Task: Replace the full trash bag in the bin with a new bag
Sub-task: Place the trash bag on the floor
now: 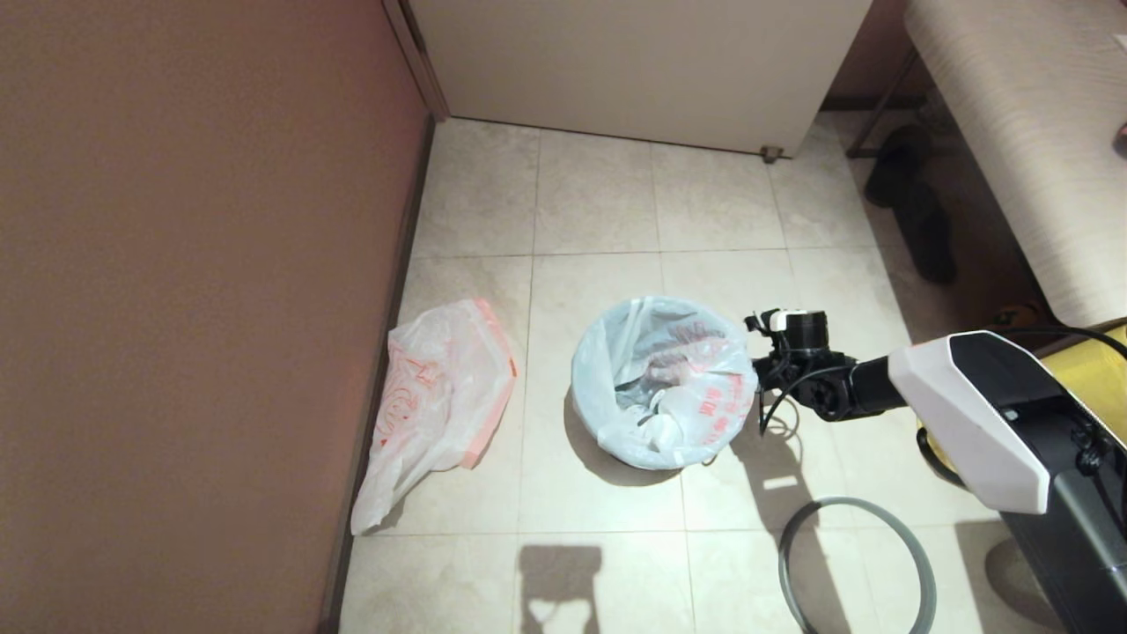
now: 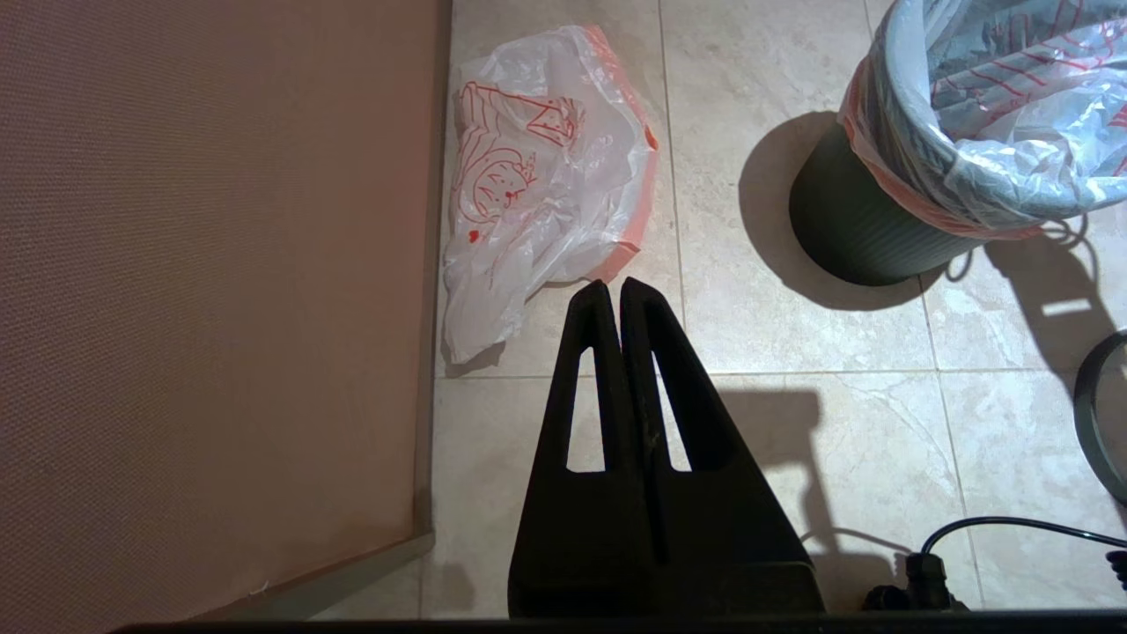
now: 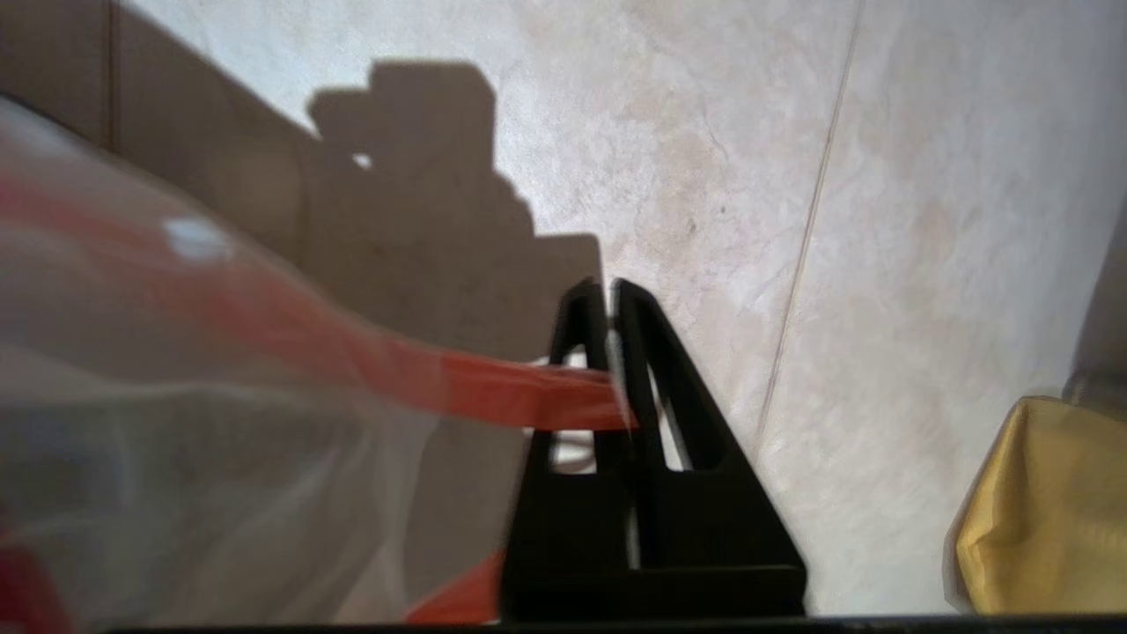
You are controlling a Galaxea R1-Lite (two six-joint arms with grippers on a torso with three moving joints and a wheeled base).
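Pale beige floor tiles (image 1: 599, 202) with thin grout lines run up to a matte reddish-brown wall (image 1: 194, 291) on the robot's left and a cream panel at the far end. Near the middle stands the bin (image 2: 845, 224), a small round dark pail with a faintly ribbed glossy side, upright with its mouth facing up. It is lined by the full trash bag (image 1: 665, 383), thin crinkled see-through white plastic with red lettering, folded out over the lip so an orange-red edge wraps the outside; crumpled white paper and darker scraps show inside. The right gripper (image 3: 607, 295) is at the side of the bin nearest the robot's right, its black triangular fingers (image 3: 656, 379) clenched together on a flat orange-red strip of that bag, which stretches taut from the plastic into the pinch. The new bag (image 1: 440, 396) lies flat and limp by the wall, well apart from the bin, its long axis running roughly along the wall, with a wide pale-orange hem band down the side facing the bin and a red line drawing on it. A thin grey hoop (image 1: 858, 563) lies flat on the tiles nearer the robot. The left gripper (image 2: 614, 291) hangs over bare floor near the new bag's near end, fingers pressed together, holding nothing.
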